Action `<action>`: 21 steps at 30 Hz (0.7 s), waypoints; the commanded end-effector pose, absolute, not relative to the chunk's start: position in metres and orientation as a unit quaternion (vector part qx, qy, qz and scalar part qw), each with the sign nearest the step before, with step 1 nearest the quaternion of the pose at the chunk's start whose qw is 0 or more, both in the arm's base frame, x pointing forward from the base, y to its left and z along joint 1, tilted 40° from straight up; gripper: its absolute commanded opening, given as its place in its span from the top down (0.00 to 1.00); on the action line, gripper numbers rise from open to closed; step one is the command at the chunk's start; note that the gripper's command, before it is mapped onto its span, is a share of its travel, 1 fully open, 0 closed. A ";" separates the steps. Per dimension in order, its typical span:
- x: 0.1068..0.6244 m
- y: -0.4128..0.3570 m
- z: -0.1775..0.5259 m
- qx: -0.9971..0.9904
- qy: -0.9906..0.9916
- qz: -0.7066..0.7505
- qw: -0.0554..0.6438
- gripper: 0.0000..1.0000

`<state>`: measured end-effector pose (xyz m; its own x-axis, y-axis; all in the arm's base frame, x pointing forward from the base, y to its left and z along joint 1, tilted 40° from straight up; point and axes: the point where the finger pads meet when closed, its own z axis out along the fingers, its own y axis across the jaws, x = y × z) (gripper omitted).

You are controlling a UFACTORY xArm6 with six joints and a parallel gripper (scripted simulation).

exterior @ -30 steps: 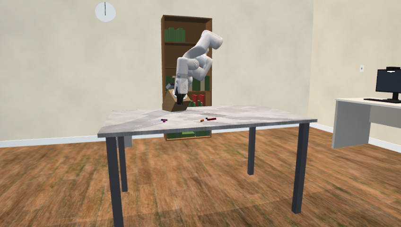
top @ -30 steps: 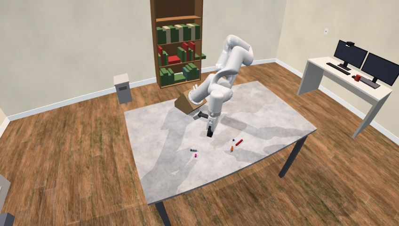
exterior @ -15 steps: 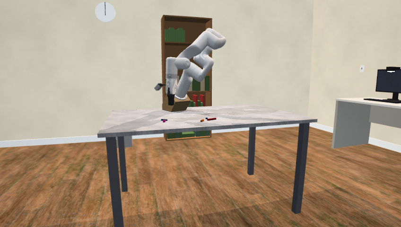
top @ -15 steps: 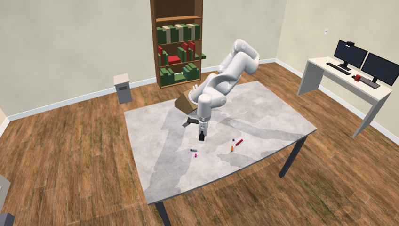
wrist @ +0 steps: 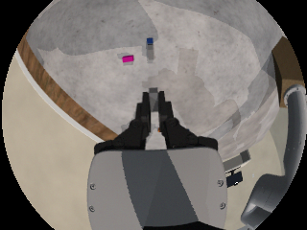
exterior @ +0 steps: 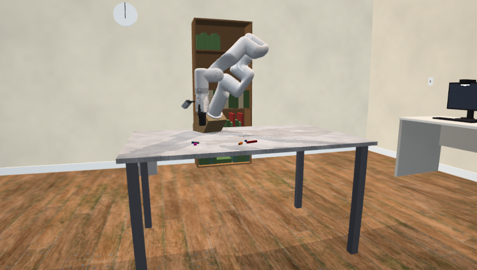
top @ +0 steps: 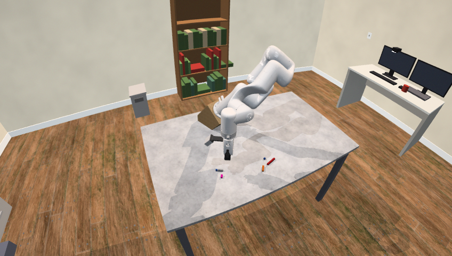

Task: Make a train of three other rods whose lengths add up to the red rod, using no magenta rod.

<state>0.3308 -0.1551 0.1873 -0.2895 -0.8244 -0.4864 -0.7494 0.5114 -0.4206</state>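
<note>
Pincer (wrist: 153, 103) grips one grey rod (wrist: 153, 94); table (top: 304, 126) holds two blue rods (top: 264, 158), one magenta (top: 221, 175).

top high and angled, exterior low frontal, wrist looking down

The rod pinched in the tool (wrist: 153, 114) is too small to identify.

Arm base (top: 205, 118) sits at the table's (top: 177, 202) far edge w/ a bookshelf (top: 174, 47) behind it. Gripper (top: 227, 156) hangs in front of base, above the table. Rods lie further fwd: three pieces (top: 219, 170) left, three (top: 270, 161) right, well apart.
</note>
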 end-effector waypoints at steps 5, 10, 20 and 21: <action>0.332 -0.156 0.188 -0.491 0.801 -0.057 0.338 0.96; 0.336 -0.154 0.182 -0.491 0.801 -0.057 0.338 0.96; 0.355 -0.147 0.158 -0.491 0.801 -0.057 0.338 0.96; 0.358 -0.146 0.154 -0.491 0.801 -0.057 0.338 0.96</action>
